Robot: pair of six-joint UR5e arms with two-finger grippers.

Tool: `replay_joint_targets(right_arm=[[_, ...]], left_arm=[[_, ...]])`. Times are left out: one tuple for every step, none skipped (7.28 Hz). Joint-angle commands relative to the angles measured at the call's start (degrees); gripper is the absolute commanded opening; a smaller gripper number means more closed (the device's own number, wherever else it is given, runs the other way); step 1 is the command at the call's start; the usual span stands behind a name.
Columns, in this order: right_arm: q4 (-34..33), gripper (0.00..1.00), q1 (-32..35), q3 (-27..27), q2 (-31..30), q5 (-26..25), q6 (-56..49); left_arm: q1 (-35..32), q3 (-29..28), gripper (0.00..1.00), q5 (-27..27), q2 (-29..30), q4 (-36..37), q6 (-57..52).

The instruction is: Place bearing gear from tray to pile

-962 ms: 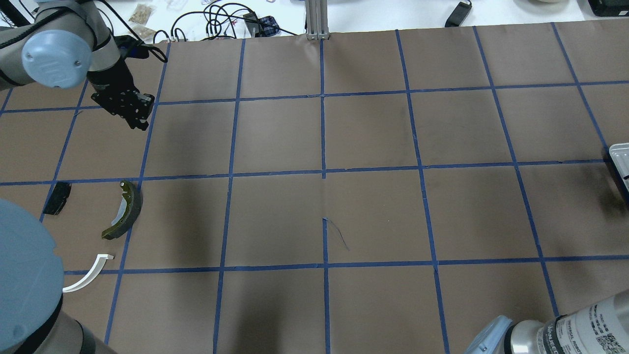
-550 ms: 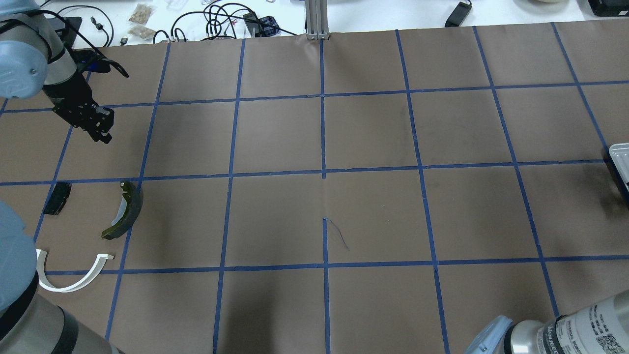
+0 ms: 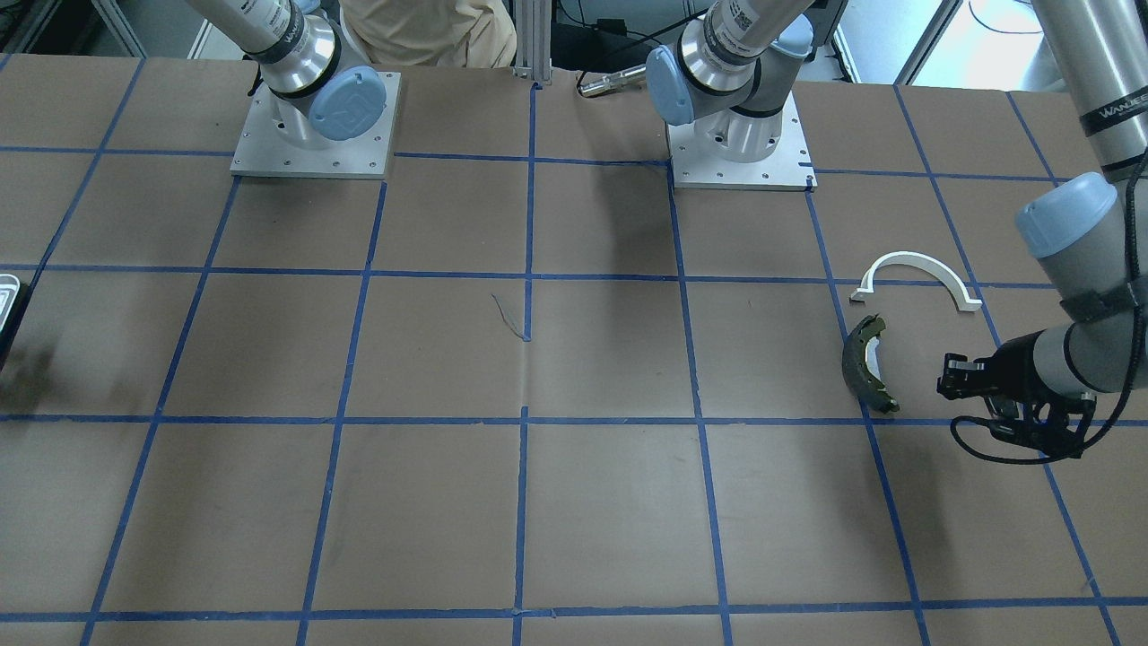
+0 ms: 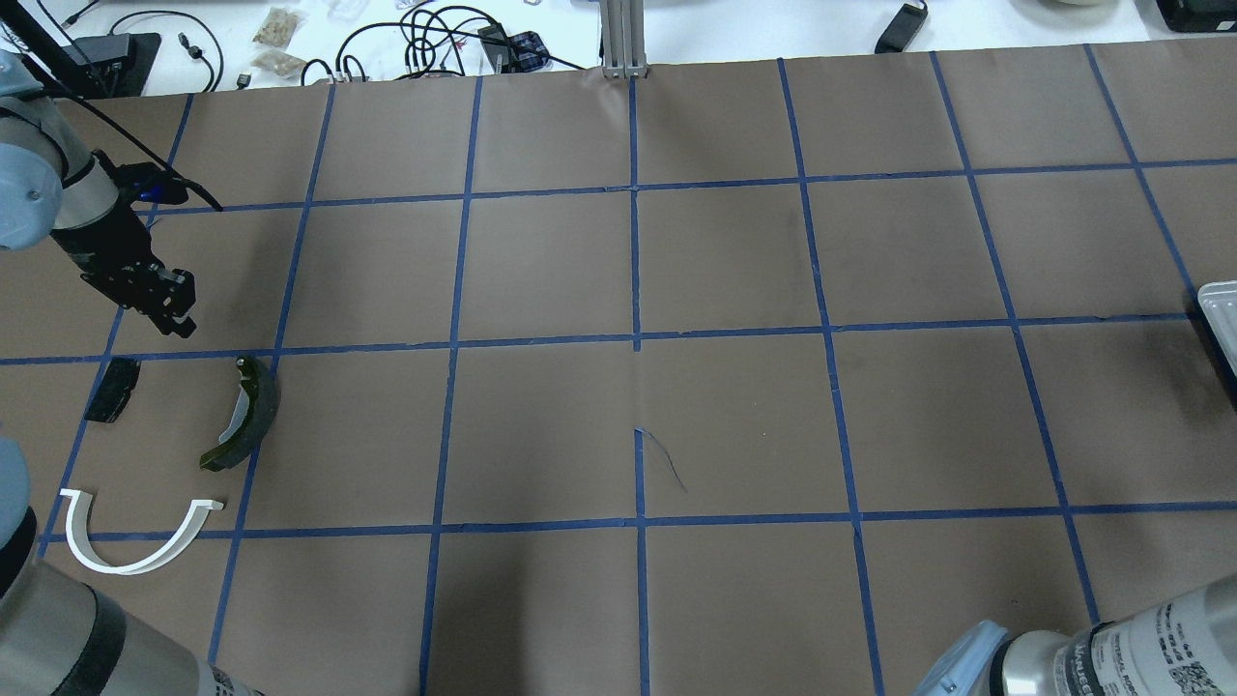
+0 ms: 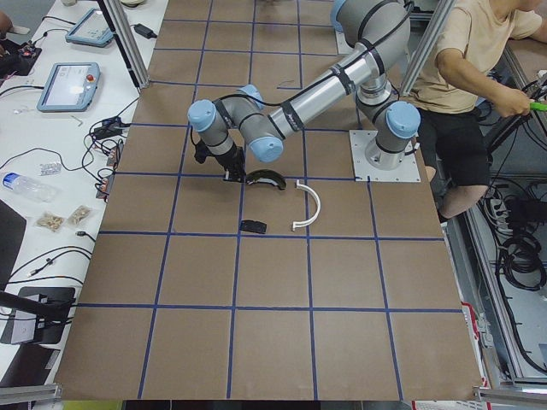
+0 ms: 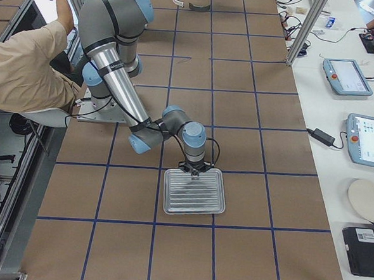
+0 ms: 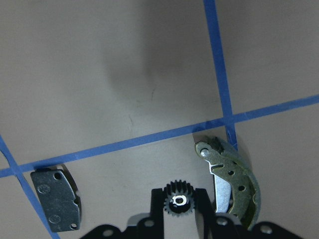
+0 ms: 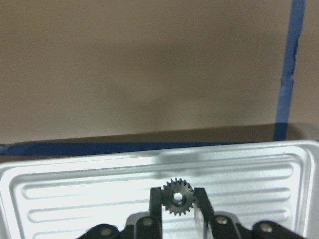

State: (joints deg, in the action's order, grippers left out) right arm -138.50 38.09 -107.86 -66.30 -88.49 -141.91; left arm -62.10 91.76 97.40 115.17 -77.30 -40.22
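The left gripper [image 4: 177, 314] sits at the far left of the overhead view, over the brown paper-covered table [image 4: 734, 425], just above a horizontal line of the blue tape grid [image 4: 541, 340]. In the left wrist view its two black fingers [image 7: 157, 209] are clamped on a small black toothed bearing gear [image 7: 178, 200] with a pale centre hole, at the lower centre of that frame. The gear is held in the fingers with the paper behind it, between two parts of the pile. The small dark brake pad [image 7: 56, 204] lies flat at the lower left. The curved brake shoe [image 7: 232, 181] with its olive edge lies at the lower right, its top end touching a tape crossing. Neither part touches the gear or the fingers.

In the overhead view the white plastic arch [image 4: 135, 546] lies below the pad and shoe, near the lower left corner, apart from both and open toward the top of the frame.

The tray [image 6: 194, 191], silvery with a ribbed floor and a raised rim, lies well apart from the pile. Only its edge shows at the right border of the overhead view. The right gripper [image 6: 193, 170] hangs over the tray's rim. In the right wrist view its fingers [image 8: 156, 201] are closed on a second bearing gear [image 8: 177, 197] above the ribbed floor.
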Motion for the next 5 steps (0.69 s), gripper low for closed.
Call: replay_joint_targets(right_arm=[[2.3,0.13,0.8,0.4,-2.3,0.5,6.6],[2.3,0.14,2.8,0.2,-2.8,0.5,10.8],[2.7,0.14,5.5,-0.3,-3.7,0.4,18.7],[3.6,0.14,9.9,-0.7,-4.0,0.5,25.7],[3.4,0.14,15.2,-1.6,-4.0,0.6,34.0]], left_arm=[[0.5,1.6,0.0,0.2,0.7,1.4,-0.8],[2.4,3.2,0.0,0.1,0.7,1.4,-1.3],[4.2,4.8,0.0,0.1,0.7,1.6,-1.4],[4.4,5.2,0.0,0.1,0.8,1.7,-1.4],[4.4,5.4,0.0,0.1,1.2,1.8,-1.4]])
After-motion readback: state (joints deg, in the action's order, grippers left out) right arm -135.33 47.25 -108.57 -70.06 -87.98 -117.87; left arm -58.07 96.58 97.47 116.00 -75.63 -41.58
